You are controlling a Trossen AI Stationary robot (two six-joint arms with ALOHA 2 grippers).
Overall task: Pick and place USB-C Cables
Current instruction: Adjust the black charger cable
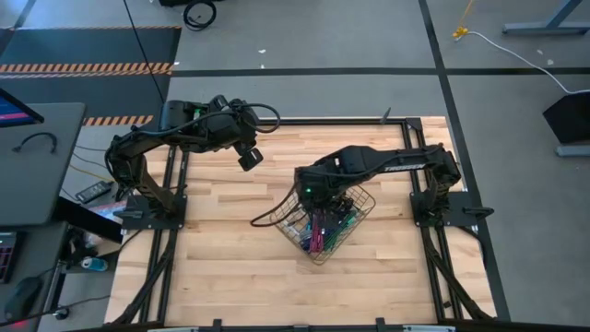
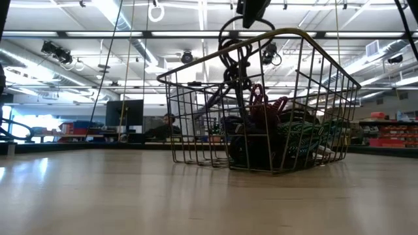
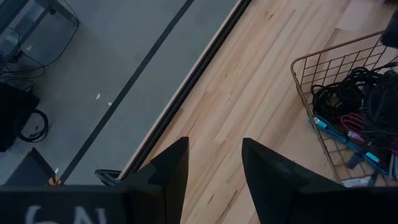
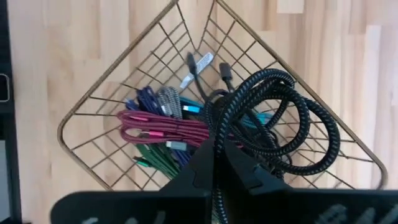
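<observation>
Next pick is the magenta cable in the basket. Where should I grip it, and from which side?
Grip the magenta cable across the middle of its long folded run, coming straight down through the wire basket's open top. Its strands lie flat and parallel, exposed above the green bundle. First clear the right gripper, shut on the black cable.

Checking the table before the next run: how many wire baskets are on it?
1. The wire basket sits right of the table's centre, holding cables, below the right gripper.
</observation>
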